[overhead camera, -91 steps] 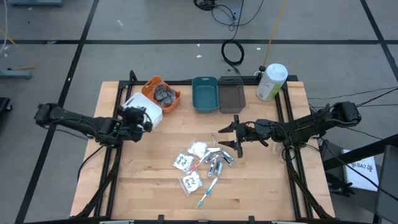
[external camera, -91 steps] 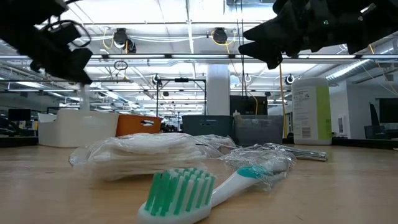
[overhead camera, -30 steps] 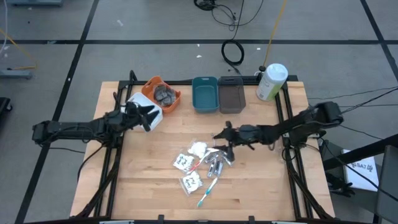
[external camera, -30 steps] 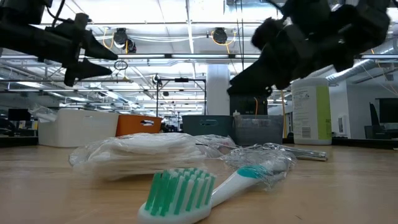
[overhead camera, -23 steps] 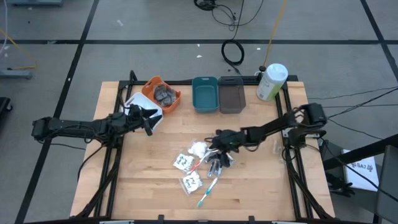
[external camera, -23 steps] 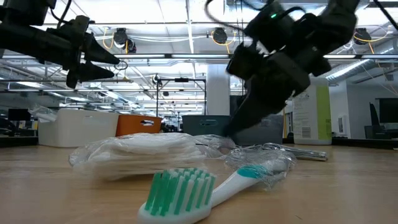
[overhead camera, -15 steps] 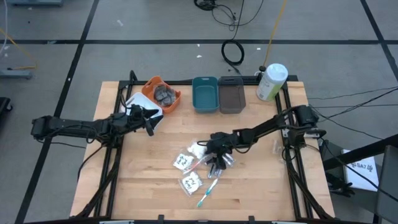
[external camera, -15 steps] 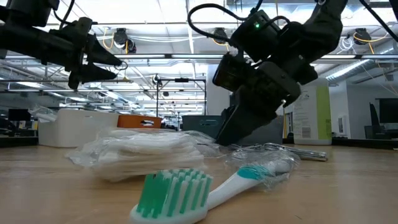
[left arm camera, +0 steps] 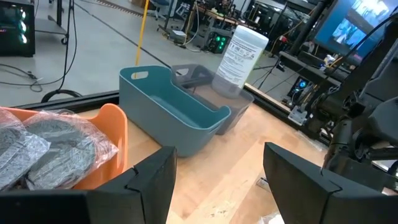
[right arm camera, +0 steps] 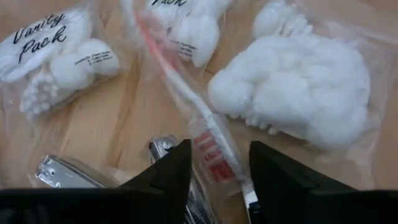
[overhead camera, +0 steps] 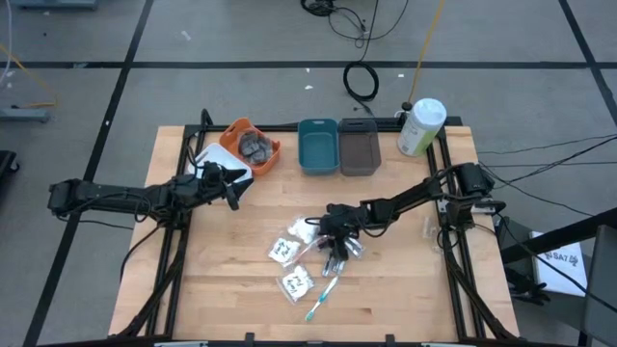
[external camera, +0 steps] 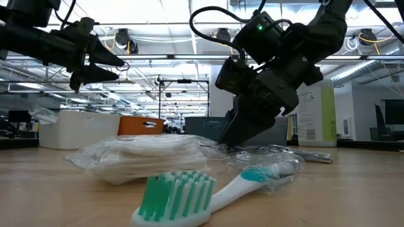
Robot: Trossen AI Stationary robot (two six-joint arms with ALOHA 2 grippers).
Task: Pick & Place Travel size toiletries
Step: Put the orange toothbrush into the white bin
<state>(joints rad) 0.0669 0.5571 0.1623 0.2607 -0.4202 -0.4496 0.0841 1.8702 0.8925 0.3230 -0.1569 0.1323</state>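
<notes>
On a wooden surface point(overhead camera: 241, 270), the right tool point(overhead camera: 330, 234), fingers apart, straddles a red-bristled toothbrush point(right arm camera: 202, 127) among white packets point(overhead camera: 285, 251). A teal-white toothbrush point(overhead camera: 321, 294) lies lengthwise, pointing near-left (head nearest). The left tool point(overhead camera: 231, 186), fingers apart and empty, hovers near the orange bin point(overhead camera: 265, 154). A workshop shows beyond.

From above, the wooden table point(overhead camera: 231, 270) carries a row of bins along its twelve o'clock edge: an orange bin point(overhead camera: 253, 144) holding dark grey discs point(overhead camera: 255, 146), a teal bin point(overhead camera: 318, 146), a grey bin point(overhead camera: 360, 146), and a white-and-green bottle point(overhead camera: 420, 126) toward one o'clock. The left gripper point(overhead camera: 231, 183) hovers beside a white bin point(overhead camera: 224, 157) at ten o'clock. The right gripper point(overhead camera: 326, 224) reaches into the cluster of white packets point(overhead camera: 286, 252), silver tubes point(overhead camera: 339, 256) and a toothbrush point(overhead camera: 321, 296) near centre.
</notes>
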